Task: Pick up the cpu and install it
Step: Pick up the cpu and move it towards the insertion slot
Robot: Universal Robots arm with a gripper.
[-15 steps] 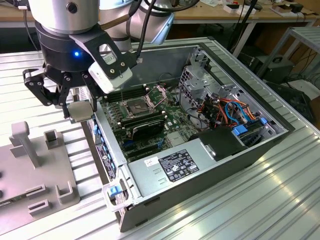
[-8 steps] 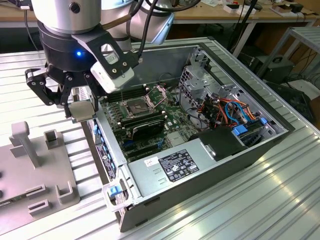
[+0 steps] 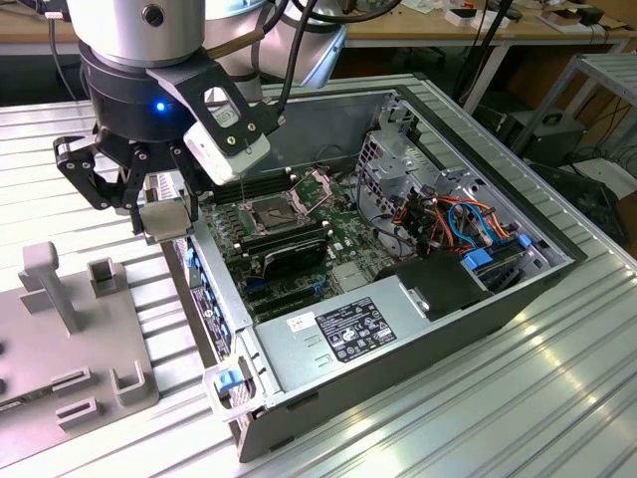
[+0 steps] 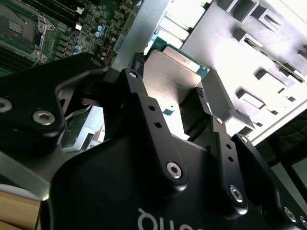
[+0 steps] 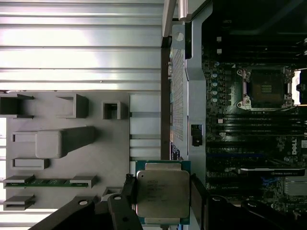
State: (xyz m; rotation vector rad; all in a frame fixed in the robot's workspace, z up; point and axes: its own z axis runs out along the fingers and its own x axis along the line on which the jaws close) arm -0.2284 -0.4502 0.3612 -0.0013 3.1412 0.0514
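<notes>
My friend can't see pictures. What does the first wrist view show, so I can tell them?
The gripper is shut on the cpu, a small silvery square chip. Below it lie a grey holder plate on one side and an open computer case with its uncovered socket on the other.

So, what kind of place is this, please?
Probably a robotics lab or workshop: an open computer case sits on a ribbed metal table, a grey fixture plate lies beside it, cluttered workbenches stand behind, and the arm's jaws hold the cpu.
</notes>
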